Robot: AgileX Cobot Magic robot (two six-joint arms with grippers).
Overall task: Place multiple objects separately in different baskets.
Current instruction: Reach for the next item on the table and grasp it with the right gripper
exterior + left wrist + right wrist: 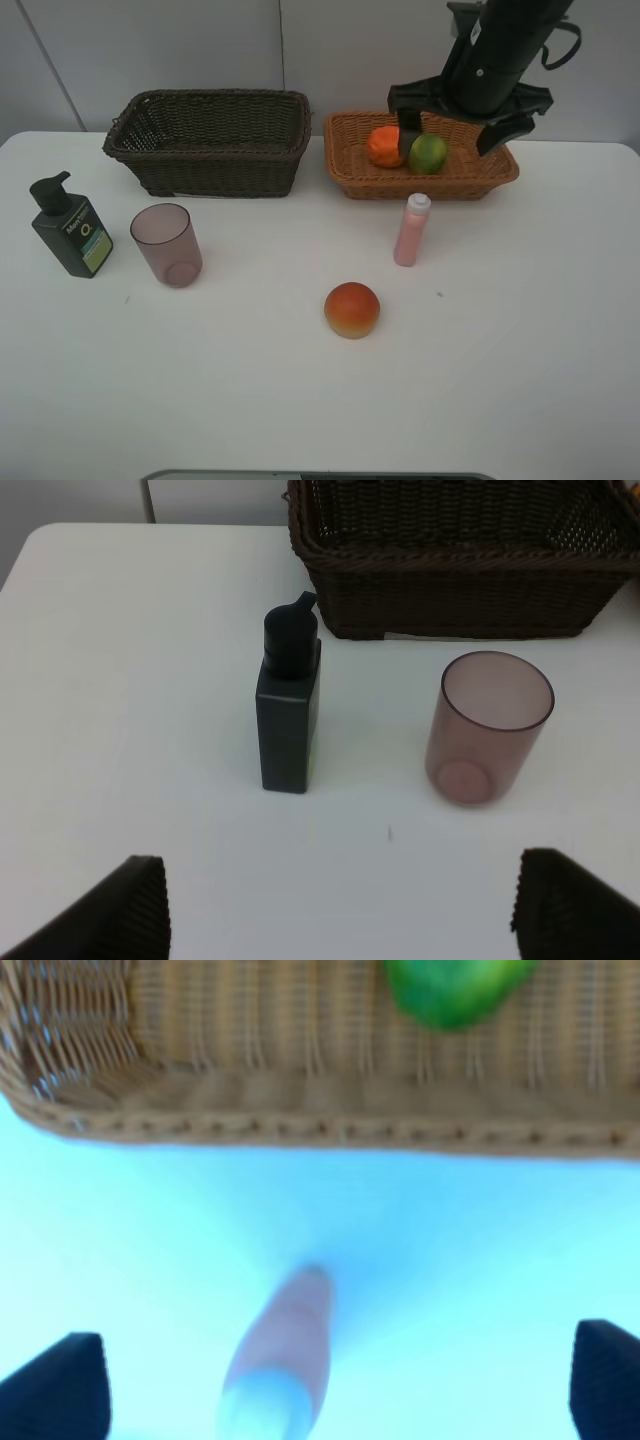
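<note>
Now the right pincer [448, 148] hangs over the tan basket [430, 186] at the back right of the tabletop [500, 350], its jaws spread wide and gripping nothing. In that basket lie the orange [382, 147] and the green fruit [430, 154], side by side and touching; one finger of the pincer crosses in front of them in the high view. The pink bottle [411, 230] stands upright on the tabletop just in front of the tan basket, and it shows blurred in the right wrist view, below the open jaws. The peach [352, 309] sits nearer the front, apart from the bottle.

The dark basket [210, 165] stands at the back left, beside the tan one. In front of it are the cup [166, 244], upright, and the pump bottle [72, 232] to its left, the two near each other but apart. The left pincer [345, 905] is wide open and empty, facing the cup and pump bottle.
</note>
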